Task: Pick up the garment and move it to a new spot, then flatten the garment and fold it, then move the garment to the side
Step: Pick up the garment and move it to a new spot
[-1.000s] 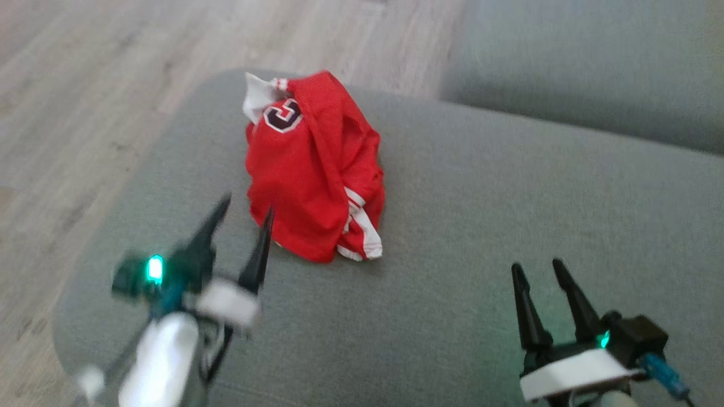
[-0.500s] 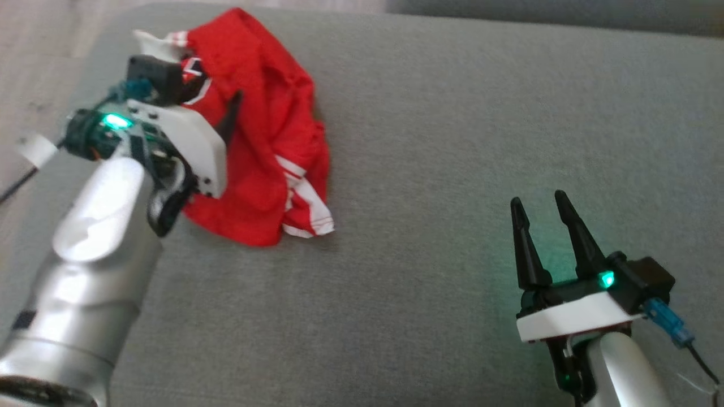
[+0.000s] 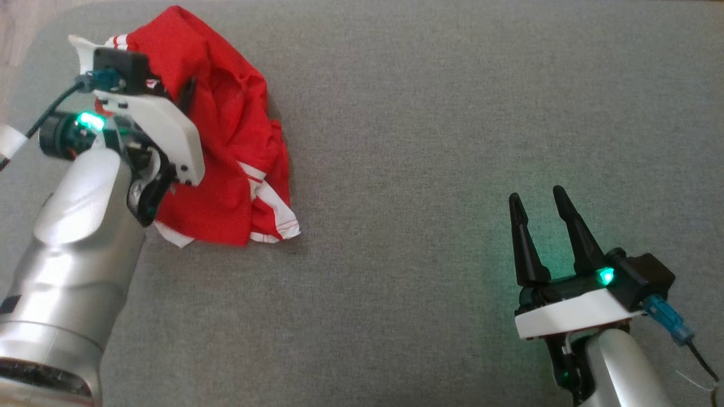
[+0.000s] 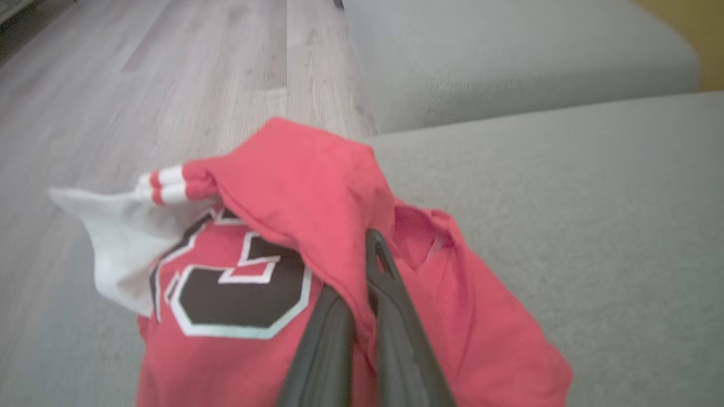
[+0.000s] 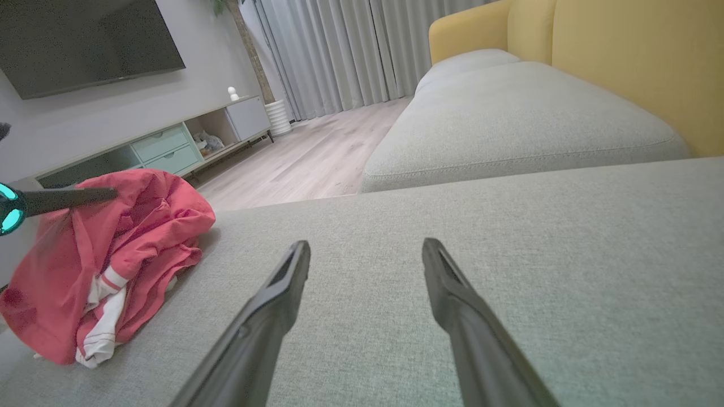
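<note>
While the left gripper (image 4: 370, 265) pinches a fold of the red garment (image 3: 237, 141) at the left corner of the sofa cushion (image 3: 452, 141) (jaws pressed tight on cloth), the right gripper (image 3: 537, 206) hovers empty, jaws spread. Pickup's in hand; next, I'd say, lift it clear and carry.

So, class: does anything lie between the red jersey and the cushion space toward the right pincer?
Nothing visible does. The left pincer is shut on a fold of the red jersey. The grey sofa cushion stretching toward the open right pincer carries no obstacle.
</note>
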Robot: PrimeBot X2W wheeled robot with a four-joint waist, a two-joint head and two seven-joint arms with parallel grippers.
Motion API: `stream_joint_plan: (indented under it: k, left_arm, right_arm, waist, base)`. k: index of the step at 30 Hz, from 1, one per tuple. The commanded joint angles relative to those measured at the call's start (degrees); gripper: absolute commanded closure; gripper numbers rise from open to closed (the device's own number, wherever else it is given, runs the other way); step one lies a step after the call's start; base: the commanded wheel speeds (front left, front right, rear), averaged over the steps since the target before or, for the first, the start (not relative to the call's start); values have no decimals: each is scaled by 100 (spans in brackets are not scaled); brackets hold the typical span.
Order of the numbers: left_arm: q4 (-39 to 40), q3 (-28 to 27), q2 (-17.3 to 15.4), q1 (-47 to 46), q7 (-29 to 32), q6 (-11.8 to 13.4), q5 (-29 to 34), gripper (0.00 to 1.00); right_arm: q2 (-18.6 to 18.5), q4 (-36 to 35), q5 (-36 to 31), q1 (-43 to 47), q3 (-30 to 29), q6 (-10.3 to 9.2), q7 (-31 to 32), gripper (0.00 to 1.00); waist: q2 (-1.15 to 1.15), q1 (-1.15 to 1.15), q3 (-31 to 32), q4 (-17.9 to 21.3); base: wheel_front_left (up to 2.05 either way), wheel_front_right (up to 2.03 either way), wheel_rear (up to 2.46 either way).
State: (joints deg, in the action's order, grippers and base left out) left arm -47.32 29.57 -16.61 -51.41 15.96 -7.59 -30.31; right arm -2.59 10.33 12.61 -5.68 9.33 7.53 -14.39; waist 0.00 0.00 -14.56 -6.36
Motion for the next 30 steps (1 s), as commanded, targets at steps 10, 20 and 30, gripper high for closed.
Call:
stream_joint_plan:
  k: [10,20,30]
  left_arm:
    - [1257,-211,-172,-651,-1000,10,-493,100]
    - [3290,-249,118,-448,-892,341,-795,100]
    - [4261,10,359,52,-543,827,-825,100]
  right_arm:
    - [-29,-60,133,27,134,-4,-61,0]
    - [-29,-50,342,153,213,-4,-61,0]
    - [-29,-175,507,-52,452,-4,-61,0]
  waist:
    - [0,0,652,-91]
    - [0,0,1129,323]
    - [0,0,1021,1516]
  base:
    - [0,0,0]
    - [0,0,0]
    - [0,0,0]
